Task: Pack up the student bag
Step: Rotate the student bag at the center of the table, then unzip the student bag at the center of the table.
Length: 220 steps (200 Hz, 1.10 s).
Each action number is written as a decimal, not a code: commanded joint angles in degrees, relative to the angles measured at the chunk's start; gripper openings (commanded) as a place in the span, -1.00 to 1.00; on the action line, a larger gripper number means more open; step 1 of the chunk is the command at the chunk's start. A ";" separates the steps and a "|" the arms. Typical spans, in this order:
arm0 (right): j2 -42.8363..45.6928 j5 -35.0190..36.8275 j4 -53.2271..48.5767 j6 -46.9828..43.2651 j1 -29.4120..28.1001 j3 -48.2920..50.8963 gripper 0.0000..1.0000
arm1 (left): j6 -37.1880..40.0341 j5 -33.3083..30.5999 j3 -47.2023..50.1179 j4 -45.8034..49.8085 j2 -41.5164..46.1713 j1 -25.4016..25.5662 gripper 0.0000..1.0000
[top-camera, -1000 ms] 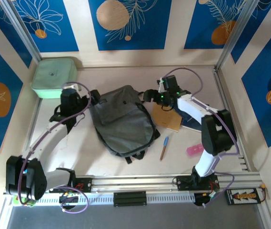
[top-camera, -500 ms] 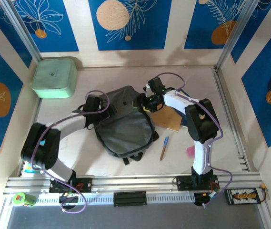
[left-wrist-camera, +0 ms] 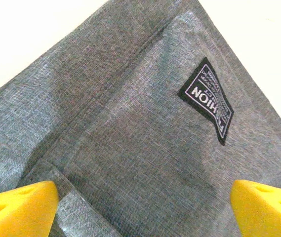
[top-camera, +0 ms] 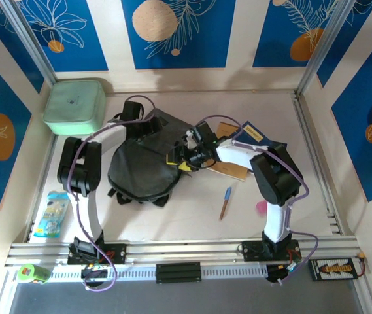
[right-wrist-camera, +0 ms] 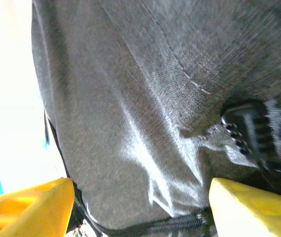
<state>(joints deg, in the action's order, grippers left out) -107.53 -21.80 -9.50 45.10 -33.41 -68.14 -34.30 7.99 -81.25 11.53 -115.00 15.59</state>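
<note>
The student bag (top-camera: pixel 136 170) lies bunched and rounded in the middle of the table, dark grey fabric. My left gripper (top-camera: pixel 156 124) hovers over its far end. In the left wrist view that gripper (left-wrist-camera: pixel 140 212) is open, its yellow fingertips (left-wrist-camera: pixel 17 207) wide apart over the flap pocket, near the black label (left-wrist-camera: pixel 207 101). My right gripper (top-camera: pixel 178 162) is at the bag's right side. In the right wrist view it (right-wrist-camera: pixel 140 210) stands open with grey bag fabric (right-wrist-camera: pixel 130 98) bulging between the fingers, above a zipper (right-wrist-camera: pixel 180 224) and beside a black zip pull (right-wrist-camera: pixel 251 131).
A mint-green box (top-camera: pixel 74 104) sits at the back left. A brown notebook (top-camera: pixel 230 167) and a blue book (top-camera: pixel 257 137) lie under the right arm. A pen (top-camera: pixel 225 203) and a pink eraser (top-camera: pixel 261 207) are front right, a pale blue packet (top-camera: pixel 50 212) front left.
The left gripper swung from the bag's left side to its far end. The right gripper moved left onto the bag's right side. The bag bunched up and shifted left.
</note>
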 commanded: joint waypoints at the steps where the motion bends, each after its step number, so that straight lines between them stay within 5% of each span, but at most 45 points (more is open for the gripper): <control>1: 6.65 4.09 0.49 1.72 3.05 2.21 0.46 | 3.50 1.17 -2.89 5.66 3.00 0.14 0.81; 39: 11.50 6.66 1.73 3.22 8.48 8.25 0.47 | 10.65 -2.99 0.04 15.59 12.74 3.53 0.83; 66: 12.74 8.04 1.49 3.53 10.89 9.96 0.46 | 11.94 -7.46 3.72 23.11 17.83 10.32 0.70; 115: 14.44 13.72 0.36 3.32 11.98 10.92 0.46 | -6.31 -13.83 8.91 30.82 21.90 21.84 0.35; 145: 14.23 13.72 1.38 3.84 12.42 11.53 0.46 | -16.08 -10.99 12.79 24.00 22.26 25.90 0.13; 220: 15.46 13.38 2.07 3.23 13.10 14.03 0.46 | -19.04 -11.30 4.14 24.72 11.76 28.48 -0.21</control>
<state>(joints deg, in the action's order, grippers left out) -94.50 -8.86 -7.40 48.36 -20.93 -55.33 -51.11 -2.07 -72.88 33.95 -100.09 43.11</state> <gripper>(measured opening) 0.729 0.413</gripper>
